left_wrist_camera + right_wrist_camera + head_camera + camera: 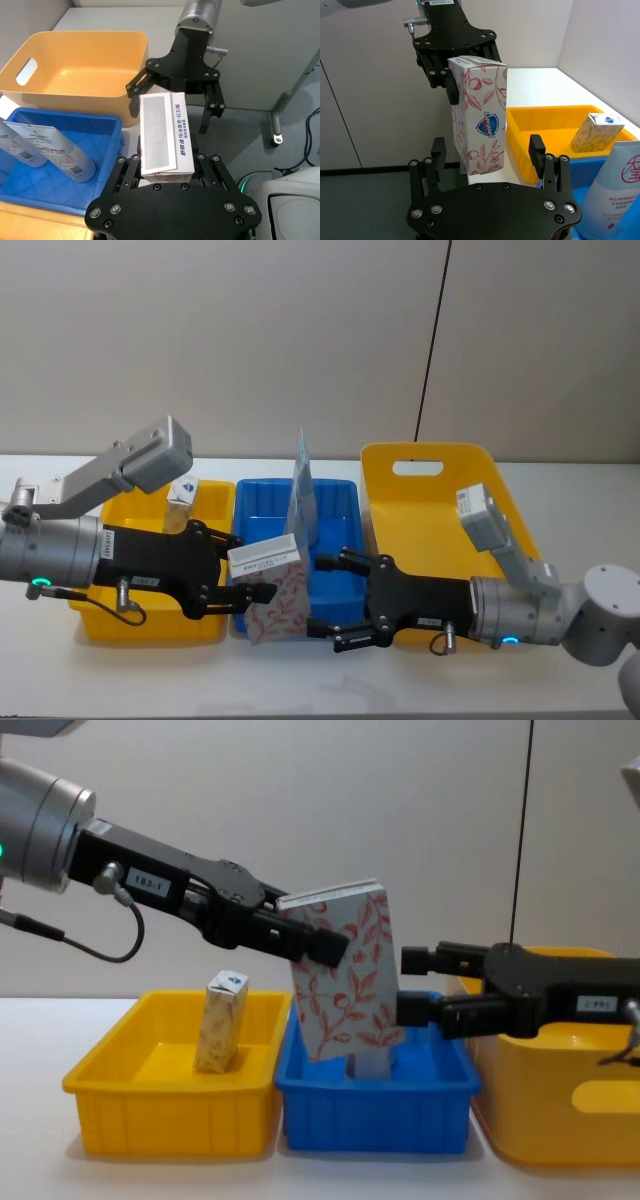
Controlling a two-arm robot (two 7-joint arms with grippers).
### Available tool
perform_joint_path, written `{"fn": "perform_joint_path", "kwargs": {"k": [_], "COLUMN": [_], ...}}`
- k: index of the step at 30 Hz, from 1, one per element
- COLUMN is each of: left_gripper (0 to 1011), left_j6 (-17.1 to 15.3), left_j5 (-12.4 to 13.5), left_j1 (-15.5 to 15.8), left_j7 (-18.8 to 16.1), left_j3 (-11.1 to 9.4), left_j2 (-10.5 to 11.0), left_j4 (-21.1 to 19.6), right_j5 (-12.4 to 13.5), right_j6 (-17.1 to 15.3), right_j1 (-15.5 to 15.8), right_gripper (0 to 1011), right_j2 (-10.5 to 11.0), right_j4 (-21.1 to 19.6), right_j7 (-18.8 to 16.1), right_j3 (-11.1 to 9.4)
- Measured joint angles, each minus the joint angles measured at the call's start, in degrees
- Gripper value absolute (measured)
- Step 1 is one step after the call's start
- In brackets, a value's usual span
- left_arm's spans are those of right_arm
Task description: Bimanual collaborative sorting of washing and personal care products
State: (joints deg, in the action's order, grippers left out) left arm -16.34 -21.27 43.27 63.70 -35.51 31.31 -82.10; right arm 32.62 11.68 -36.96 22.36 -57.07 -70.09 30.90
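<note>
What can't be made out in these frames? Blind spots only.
Chest view: tubes sit mostly behind the box in the left gripper and behind the blue tray wall; count unclear.
Left wrist view: the tubes run off the picture edge.
Head view: right yellow tray floor partly covered by the open right gripper and its arm.
Chest view: that tray's inside is hidden by its own wall.

Chest view: held box covers most of the tube in the blue tray, only a sliver shows under it, and it hides the far jaw of the left gripper. Head view: grey housing on the left arm blocks part of the small box. Left wrist view crops two tubes at its edge. Right yellow tray runs off chest view's right edge. Can't tell if right gripper touches the held box.
</note>
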Motion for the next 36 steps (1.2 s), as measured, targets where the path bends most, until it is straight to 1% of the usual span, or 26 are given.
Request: {"fn": "perform_joint_path", "kwargs": {"k": [5, 16, 30, 34, 36], "left_gripper": [394, 394, 394, 394, 394], "left_j6": [0.00, 0.00, 0.00, 0.00, 0.00], "left_j5": [0.00, 0.00, 0.00, 0.00, 0.00], "left_j1": [0.00, 0.00, 0.00, 0.00, 0.00], "left_j7": [0.00, 0.00, 0.00, 0.00, 0.00], "left_j3": [0.00, 0.00, 0.00, 0.00, 0.00], "left_j2": [0.00, 0.00, 0.00, 0.00, 0.00], "left_j4": [0.00, 0.00, 0.00, 0.00, -0.01], "right_j5": [-0.33, -0.72, -1.36, -1.56, -1.68], "right_j6": [1.40, 3.52, 5.43, 6.12, 6.44], "right_j1": [-1.80, -4.64, -6.82, -7.25, -7.44], "right_gripper": [1002, 1002, 1002, 951, 904], "right_j2": [-1.41, -3.80, -5.94, -6.44, -6.69], "right_j4": [3.03, 7.69, 11.34, 12.20, 12.53], "right_j7": [-1.02, -2.86, -3.64, -3.56, -3.40], "right_j3": [0.83, 2.47, 4.22, 4.56, 4.73]}}
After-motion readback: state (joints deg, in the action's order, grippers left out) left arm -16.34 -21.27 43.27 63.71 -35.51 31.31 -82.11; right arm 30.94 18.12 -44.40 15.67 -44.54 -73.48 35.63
